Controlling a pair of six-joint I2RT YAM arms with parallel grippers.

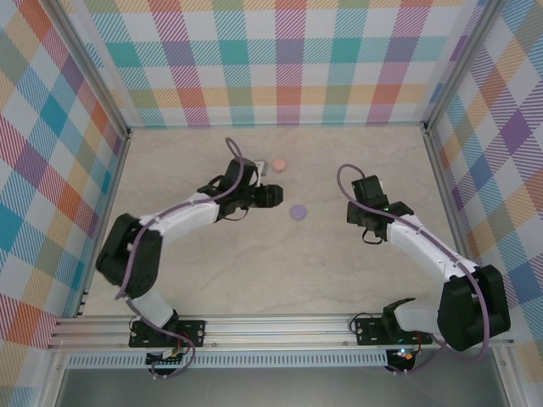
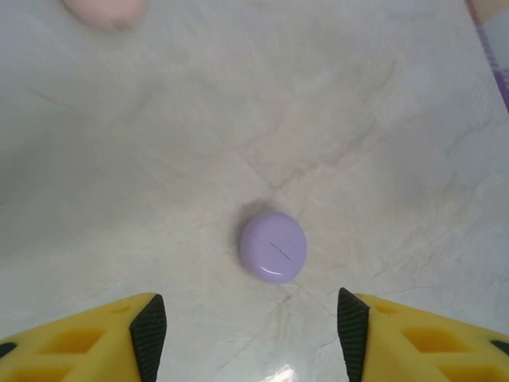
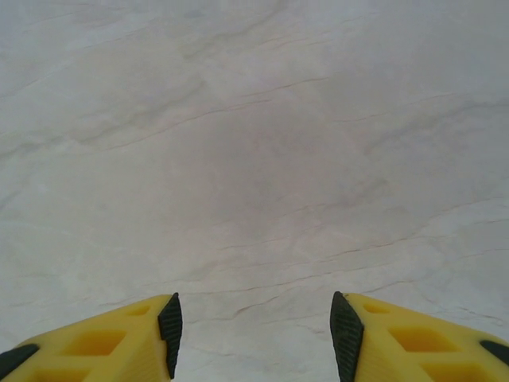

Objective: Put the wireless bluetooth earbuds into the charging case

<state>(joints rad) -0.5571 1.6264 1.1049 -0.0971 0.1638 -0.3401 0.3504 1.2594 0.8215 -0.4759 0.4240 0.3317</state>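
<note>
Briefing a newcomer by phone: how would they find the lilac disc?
On the marbled table, look near the middle, ahead of the left gripper. The lilac disc lies flat there. Its neighbour, the pink disc farther back, differs in colour.

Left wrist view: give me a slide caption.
Open left claw facing a lilac disc lying on the pale table.

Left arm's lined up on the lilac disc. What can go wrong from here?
1. The lilac disc lies flat and smooth-domed on the table; the open left fingers may pinch its rim and squirt it away.
2. The pink disc sits close beside that arm; a sideways correction might knock it.
</note>
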